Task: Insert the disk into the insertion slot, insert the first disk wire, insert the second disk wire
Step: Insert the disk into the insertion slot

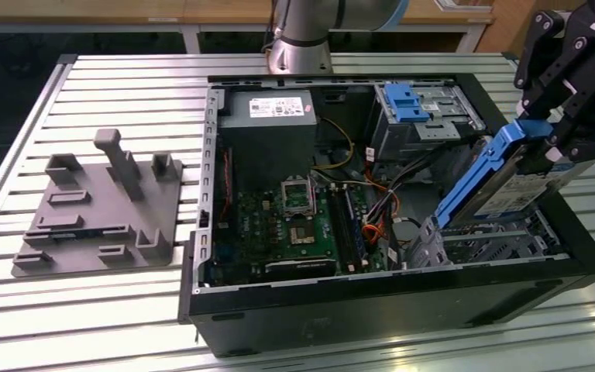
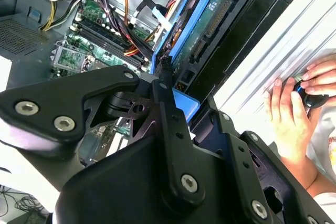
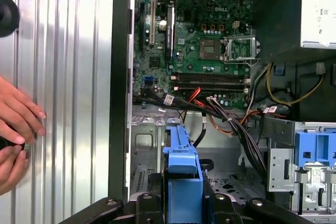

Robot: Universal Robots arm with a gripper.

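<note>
Now | disk [image 1: 504, 182] tilted, lower end at insertion slot [image 1: 483, 242] | fingers [image 2: 167, 103] clamp it

The gripper [image 3: 182, 209] has its jaws set against both sides of the disk [image 3: 182, 163], whose blue frame stands edge-on between them. Just past the jaws lies the slot [image 3: 140, 142], silver perforated metal. Farther out from the jaws run black and orange cables [image 3: 226, 121], then the motherboard [image 3: 202, 40]. To one side of the jaws stands a bay [image 3: 314, 153] with a blue latch. To the other side, past the case wall [image 3: 119, 77], a person's hands [image 3: 18, 116] lie over the slatted table [image 3: 68, 77].
</note>
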